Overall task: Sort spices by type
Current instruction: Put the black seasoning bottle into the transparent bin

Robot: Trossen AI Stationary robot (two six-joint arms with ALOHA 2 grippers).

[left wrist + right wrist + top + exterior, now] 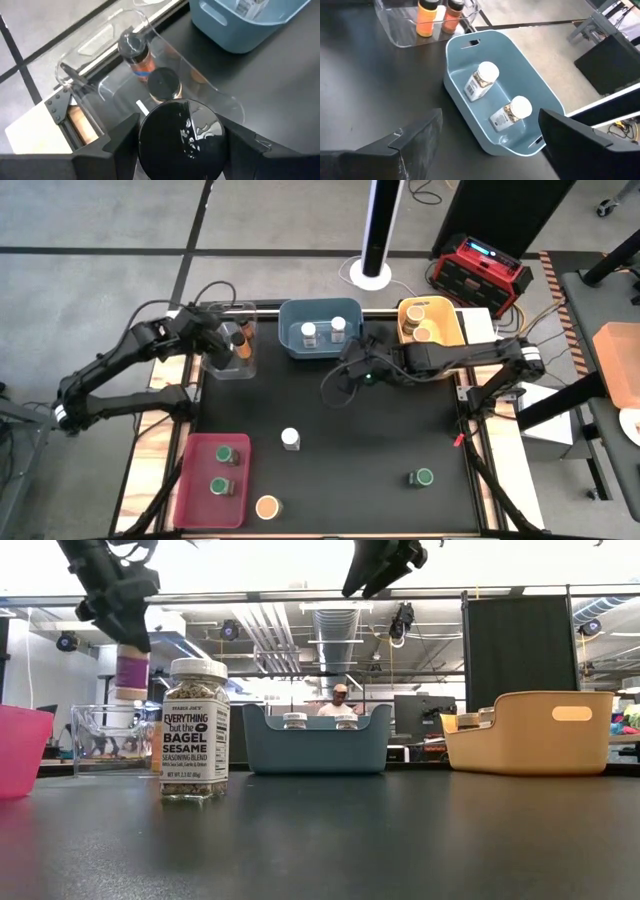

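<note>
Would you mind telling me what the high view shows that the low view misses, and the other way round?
Only the high view shows the two green-lidded jars in the red bin, the tan-lidded jar beside it, and the green-lidded jar alone on the mat. Only the low view shows the label on the white-lidded jar, "Everything but the Bagel Sesame", and a person in the room behind. Both show the clear bin, the blue bin, the yellow bin, and the left gripper holding a dark-lidded jar above the clear bin.
</note>
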